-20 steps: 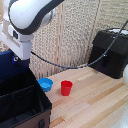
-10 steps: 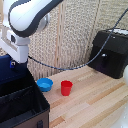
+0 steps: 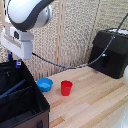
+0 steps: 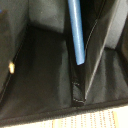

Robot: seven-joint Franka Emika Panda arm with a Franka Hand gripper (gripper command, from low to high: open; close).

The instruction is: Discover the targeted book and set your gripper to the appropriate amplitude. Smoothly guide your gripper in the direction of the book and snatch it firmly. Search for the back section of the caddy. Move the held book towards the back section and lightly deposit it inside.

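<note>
The gripper hangs just above the caddy, its jaws opening, apparently because the book now stands against a divider.

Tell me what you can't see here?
- Book: the wrist view shows only a blurred blue strip, cut off by the edge.
- Caddy: cut off by the exterior view's left edge.

Your book stands tilted inside the black fabric caddy, its blue edge against a divider; which compartment is unclear.
</note>
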